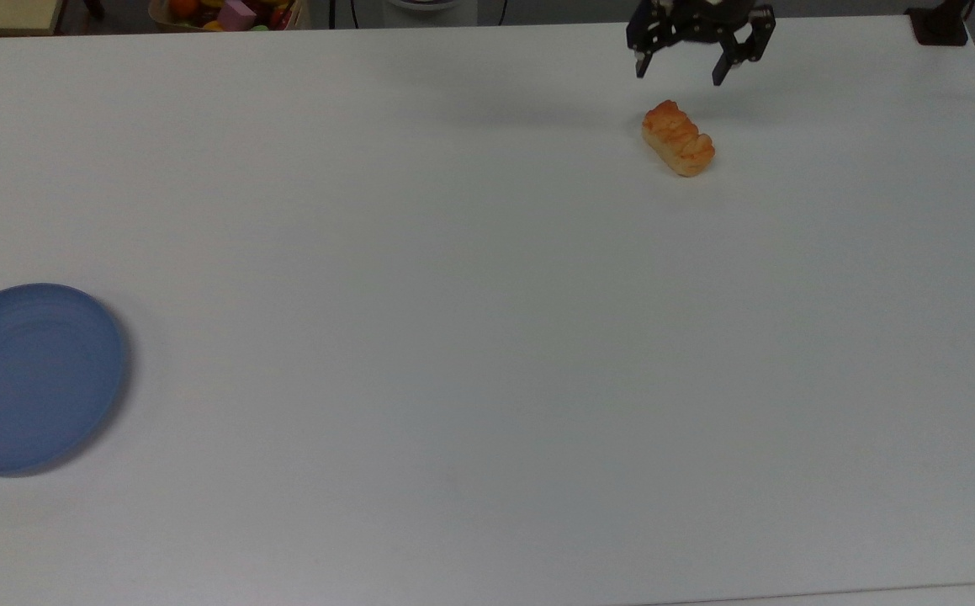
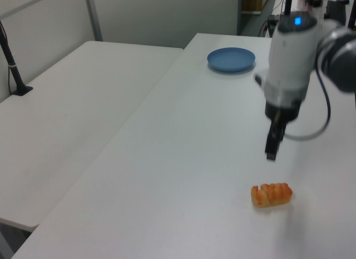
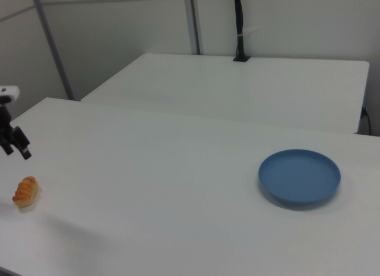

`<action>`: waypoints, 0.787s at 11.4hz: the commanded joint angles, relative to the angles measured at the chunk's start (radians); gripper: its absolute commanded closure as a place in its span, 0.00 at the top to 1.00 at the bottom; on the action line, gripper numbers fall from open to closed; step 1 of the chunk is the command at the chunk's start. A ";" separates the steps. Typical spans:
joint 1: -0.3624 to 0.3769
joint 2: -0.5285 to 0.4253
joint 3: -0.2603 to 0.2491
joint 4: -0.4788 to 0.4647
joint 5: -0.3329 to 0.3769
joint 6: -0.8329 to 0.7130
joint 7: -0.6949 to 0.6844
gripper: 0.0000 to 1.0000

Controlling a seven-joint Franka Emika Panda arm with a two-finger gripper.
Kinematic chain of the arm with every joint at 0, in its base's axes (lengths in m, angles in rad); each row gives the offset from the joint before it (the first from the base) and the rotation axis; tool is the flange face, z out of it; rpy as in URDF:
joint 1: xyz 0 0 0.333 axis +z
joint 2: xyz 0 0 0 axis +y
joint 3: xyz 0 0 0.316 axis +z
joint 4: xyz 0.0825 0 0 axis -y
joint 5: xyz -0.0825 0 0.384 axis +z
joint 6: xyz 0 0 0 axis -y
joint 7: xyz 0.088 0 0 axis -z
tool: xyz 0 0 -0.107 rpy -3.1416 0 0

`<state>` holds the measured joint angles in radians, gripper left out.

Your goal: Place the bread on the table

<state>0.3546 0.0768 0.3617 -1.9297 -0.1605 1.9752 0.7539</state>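
Note:
The bread (image 1: 678, 138), a small golden-orange ridged roll, lies flat on the white table (image 1: 453, 295) near the top view's upper right, with nothing touching it. My gripper (image 1: 678, 74) hangs open above and just behind it, fingers spread wide and empty. In the left view the bread (image 2: 271, 194) rests on the table below the raised gripper (image 2: 271, 153), with a clear gap between them. In the right view the bread (image 3: 26, 191) lies at the far left, under the gripper (image 3: 16, 151).
A round blue plate (image 1: 29, 374) sits far off at the top view's left edge, also seen as the plate (image 2: 231, 59) and the plate (image 3: 299, 176). A second white table (image 2: 72, 114) adjoins. A box of colourful toys (image 1: 230, 13) stands beyond the far edge.

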 commanded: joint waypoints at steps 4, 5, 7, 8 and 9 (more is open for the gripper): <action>-0.045 -0.094 -0.271 0.267 0.134 -0.311 -0.212 1.00; -0.043 -0.127 -0.326 0.270 0.134 -0.311 -0.225 1.00; -0.043 -0.150 -0.412 0.270 0.148 -0.311 -0.316 1.00; -0.046 -0.157 -0.458 0.265 0.194 -0.309 -0.385 1.00; -0.058 -0.169 -0.493 0.259 0.250 -0.305 -0.500 1.00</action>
<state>0.2934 -0.0641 -0.0491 -1.6543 -0.0094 1.6865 0.4309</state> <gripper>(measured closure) 0.000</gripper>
